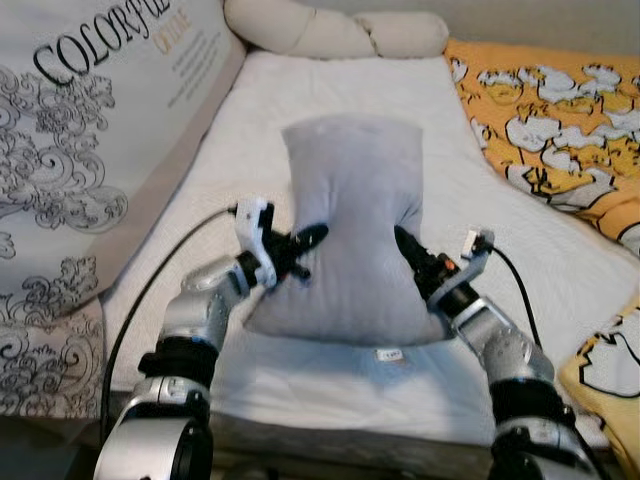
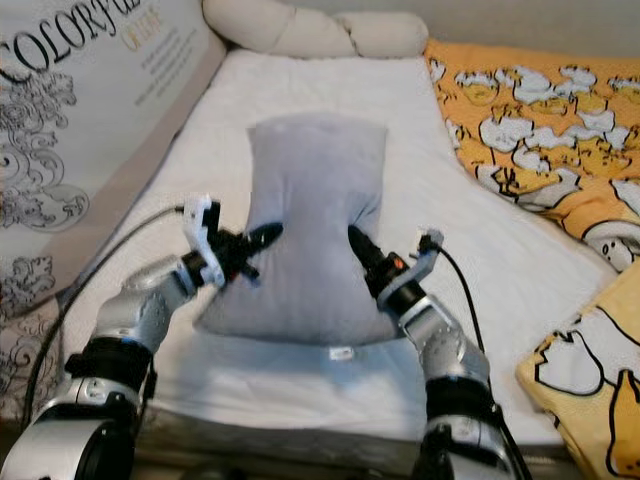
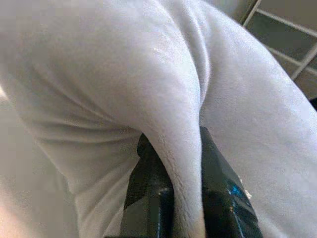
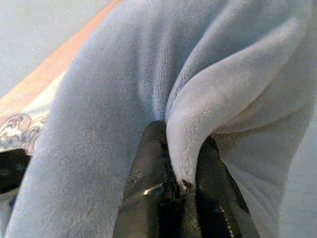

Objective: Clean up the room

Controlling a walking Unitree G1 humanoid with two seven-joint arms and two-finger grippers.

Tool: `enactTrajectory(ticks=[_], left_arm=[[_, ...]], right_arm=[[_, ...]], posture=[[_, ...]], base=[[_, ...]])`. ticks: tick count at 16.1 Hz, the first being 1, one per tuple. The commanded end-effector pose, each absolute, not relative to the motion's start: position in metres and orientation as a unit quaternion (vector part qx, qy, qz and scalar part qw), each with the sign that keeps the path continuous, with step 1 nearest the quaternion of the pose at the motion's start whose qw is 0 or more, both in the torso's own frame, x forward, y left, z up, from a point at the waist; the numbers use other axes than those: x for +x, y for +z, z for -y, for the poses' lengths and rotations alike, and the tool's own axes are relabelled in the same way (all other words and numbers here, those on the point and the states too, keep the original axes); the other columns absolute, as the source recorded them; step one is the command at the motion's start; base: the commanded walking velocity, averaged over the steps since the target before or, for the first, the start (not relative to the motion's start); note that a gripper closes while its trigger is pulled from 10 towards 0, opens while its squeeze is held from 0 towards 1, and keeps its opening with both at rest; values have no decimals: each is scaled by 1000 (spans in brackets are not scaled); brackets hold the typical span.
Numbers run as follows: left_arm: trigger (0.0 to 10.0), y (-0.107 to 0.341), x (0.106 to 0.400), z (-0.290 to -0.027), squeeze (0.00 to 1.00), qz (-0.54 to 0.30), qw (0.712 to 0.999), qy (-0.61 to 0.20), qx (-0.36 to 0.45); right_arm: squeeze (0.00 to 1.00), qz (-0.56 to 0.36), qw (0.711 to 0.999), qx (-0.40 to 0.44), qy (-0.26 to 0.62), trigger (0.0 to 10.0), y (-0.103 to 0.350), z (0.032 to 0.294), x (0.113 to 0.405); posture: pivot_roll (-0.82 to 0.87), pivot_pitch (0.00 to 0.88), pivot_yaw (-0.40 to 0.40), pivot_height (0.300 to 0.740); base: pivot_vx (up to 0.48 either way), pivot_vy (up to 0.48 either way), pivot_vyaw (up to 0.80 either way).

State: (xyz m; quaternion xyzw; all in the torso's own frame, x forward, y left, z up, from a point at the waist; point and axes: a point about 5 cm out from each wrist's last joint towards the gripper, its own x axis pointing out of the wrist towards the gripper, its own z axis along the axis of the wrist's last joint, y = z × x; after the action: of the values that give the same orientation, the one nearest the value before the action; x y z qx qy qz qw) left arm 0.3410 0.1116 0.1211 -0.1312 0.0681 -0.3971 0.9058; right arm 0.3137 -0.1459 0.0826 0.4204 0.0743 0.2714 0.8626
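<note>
White-sheeted bed (image 1: pixel 330 120) under us: our left pincer (image 1: pixel 300 247) and right pincer (image 1: pixel 408 250) each pinch the soft grey fleece pillow (image 1: pixel 350 215), holding it upright for repositioning.

Soft, even daylight, faint shadows under the grey pillow (image 1: pixel 350 230); head views slightly grainy, wrist close-ups blurred.

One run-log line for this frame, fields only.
left gripper: shut on pillow | right gripper: shut on pillow | pillow: upright over bed, pinched at both sides
</note>
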Motion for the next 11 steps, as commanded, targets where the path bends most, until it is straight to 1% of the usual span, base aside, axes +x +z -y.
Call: enactTrajectory(ticks=[1,2,4,6,7,8,9,10,11], left_arm=[[0,128,340,-99,0,-55,901,-414,-116],[0,129,340,-99,0,-57,905,-406,-117],[0,129,340,-100,0,-56,908,-401,-103],[0,126,338,-100,0,-61,913,-393,-88],[0,124,337,-100,0,-63,919,-384,-68],[0,124,336,-100,0,-58,925,-375,-31],[10000,124,335,-100,0,-58,929,-366,-9],[10000,124,336,-101,0,-59,934,-352,14],[10000,126,336,-102,0,-51,937,-344,16]], right_arm=[[0,-62,864,405,293,0,94,134,317],[0,-59,870,402,281,0,94,134,317],[0,-60,871,401,277,0,94,133,317],[0,-67,883,378,272,0,96,132,316],[0,-74,900,343,259,0,95,132,317],[0,-77,920,307,230,7294,94,134,318],[0,-81,928,293,214,10000,93,135,319],[0,-85,937,272,200,10000,92,136,318],[0,-87,940,265,196,10000,92,135,317]], posture=[[41,0,1,740],[38,0,5,740],[37,0,6,740],[35,0,7,740],[40,0,0,740],[44,0,-5,740],[46,0,-9,740],[46,0,-10,740],[45,0,-9,740]], base=[[0,0,0],[0,0,0],[0,0,0],[0,0,0],[0,0,0],[0,0,0],[0,0,0],[0,0,0],[0,0,0]])
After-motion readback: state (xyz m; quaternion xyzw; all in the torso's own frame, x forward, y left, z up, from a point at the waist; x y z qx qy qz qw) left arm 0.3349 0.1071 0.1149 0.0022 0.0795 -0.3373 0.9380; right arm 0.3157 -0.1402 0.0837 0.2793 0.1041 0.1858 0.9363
